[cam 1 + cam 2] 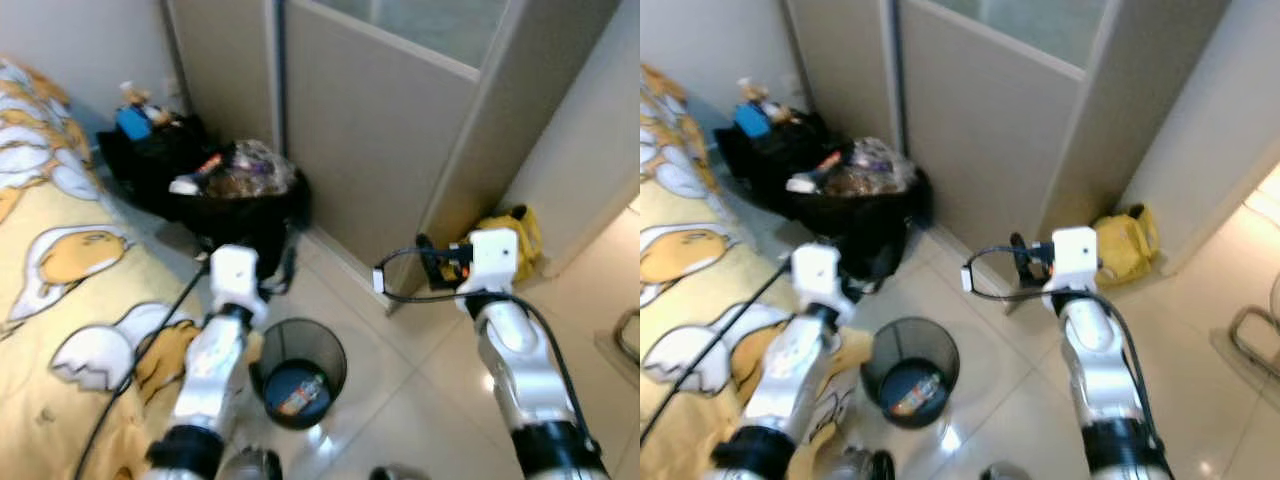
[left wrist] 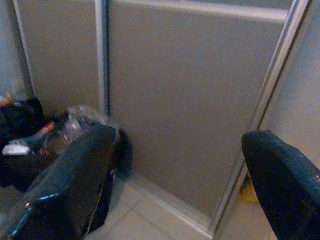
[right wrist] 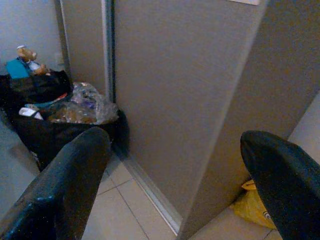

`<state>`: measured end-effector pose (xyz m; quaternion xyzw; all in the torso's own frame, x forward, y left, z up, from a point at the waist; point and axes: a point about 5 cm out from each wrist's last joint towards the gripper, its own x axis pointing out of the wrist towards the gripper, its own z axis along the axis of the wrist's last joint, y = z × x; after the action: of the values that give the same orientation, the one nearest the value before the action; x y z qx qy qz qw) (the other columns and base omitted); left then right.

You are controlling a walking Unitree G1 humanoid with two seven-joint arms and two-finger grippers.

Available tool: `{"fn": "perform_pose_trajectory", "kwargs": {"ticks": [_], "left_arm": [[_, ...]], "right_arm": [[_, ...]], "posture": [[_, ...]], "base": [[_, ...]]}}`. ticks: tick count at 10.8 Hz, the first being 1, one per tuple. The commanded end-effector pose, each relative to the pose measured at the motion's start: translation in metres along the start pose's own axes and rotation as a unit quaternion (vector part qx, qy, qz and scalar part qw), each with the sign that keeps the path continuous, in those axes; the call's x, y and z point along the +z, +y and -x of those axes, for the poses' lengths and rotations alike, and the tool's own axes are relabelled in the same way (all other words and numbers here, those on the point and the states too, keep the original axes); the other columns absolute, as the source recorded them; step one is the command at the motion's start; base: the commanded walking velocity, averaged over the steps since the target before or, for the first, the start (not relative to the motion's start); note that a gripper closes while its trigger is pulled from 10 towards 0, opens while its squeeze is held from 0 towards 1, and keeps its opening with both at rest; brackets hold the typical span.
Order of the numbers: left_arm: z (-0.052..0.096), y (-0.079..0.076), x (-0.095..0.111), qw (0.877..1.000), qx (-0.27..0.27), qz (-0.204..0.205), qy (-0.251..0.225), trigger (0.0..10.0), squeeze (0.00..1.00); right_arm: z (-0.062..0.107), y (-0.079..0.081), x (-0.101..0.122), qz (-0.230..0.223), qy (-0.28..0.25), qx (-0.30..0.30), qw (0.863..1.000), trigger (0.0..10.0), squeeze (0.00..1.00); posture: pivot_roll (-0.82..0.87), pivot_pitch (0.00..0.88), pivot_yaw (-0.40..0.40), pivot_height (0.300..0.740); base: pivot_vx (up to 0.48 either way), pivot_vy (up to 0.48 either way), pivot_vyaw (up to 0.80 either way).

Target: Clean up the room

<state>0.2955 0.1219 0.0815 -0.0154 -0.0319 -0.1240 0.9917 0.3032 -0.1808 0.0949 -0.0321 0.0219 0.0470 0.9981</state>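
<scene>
Both the left gripper (image 2: 175,180) and right gripper (image 3: 175,185) had fingers wide apart, holding nothing. A mesh bin (image 1: 298,372) stood at six o'clock, with a full black bag (image 1: 235,195) at eleven.

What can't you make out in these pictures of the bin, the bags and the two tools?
- Item in the mesh bin: too small and blurred in the eye views to identify.
- Contents of the black bags: jumbled, partly hidden by the bag walls.
- Yellow bag: mostly hidden behind the right arm and door frame.
- Left tool and right tool: finger bases cut off by the wrist views' lower edge.
</scene>
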Motion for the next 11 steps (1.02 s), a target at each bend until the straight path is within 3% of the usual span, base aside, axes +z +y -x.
{"fn": "perform_pose_trajectory", "kwargs": {"ticks": [1,3,6,7,9,11], "left_arm": [[0.004,0.006,0.001,1.000,0.008,-0.016,0.008,10.0,0.00],[0.010,0.013,-0.004,0.999,0.031,-0.018,0.020,10.0,0.00],[0.025,0.030,-0.013,0.995,0.082,-0.044,0.044,10.0,0.00],[0.031,0.033,-0.017,0.993,0.096,-0.043,0.056,10.0,0.25],[0.028,0.031,-0.013,0.993,0.098,-0.051,0.045,10.0,0.00],[0.027,0.033,-0.014,0.992,0.108,-0.026,0.052,10.0,0.00]], "right_arm": [[-0.003,0.006,0.001,-0.009,-0.006,0.005,1.000,10.0,0.00],[0.015,0.027,-0.031,-0.030,0.029,0.031,0.999,10.0,0.00],[0.025,0.037,-0.043,-0.032,0.037,0.041,0.998,10.0,0.00],[0.025,0.035,-0.044,-0.031,0.034,0.039,0.998,10.0,0.00],[0.024,0.033,-0.045,-0.027,0.034,0.041,0.998,10.0,0.00],[0.024,0.033,-0.045,-0.030,0.033,0.039,0.998,10.0,0.00]], "posture": [[-0.01,0.000,-0.002,0.740],[0.00,0.000,0.010,0.740],[0.00,0.000,0.019,0.740],[0.01,0.000,0.016,0.740],[0.01,0.000,0.009,0.740],[0.00,0.000,0.011,0.740]], "base": [[0.000,0.446,0.66],[0.000,0.000,0.62],[0.000,0.000,0.60],[0.000,-0.480,0.59],[0.000,-0.240,0.60],[0.000,0.229,0.60]]}}
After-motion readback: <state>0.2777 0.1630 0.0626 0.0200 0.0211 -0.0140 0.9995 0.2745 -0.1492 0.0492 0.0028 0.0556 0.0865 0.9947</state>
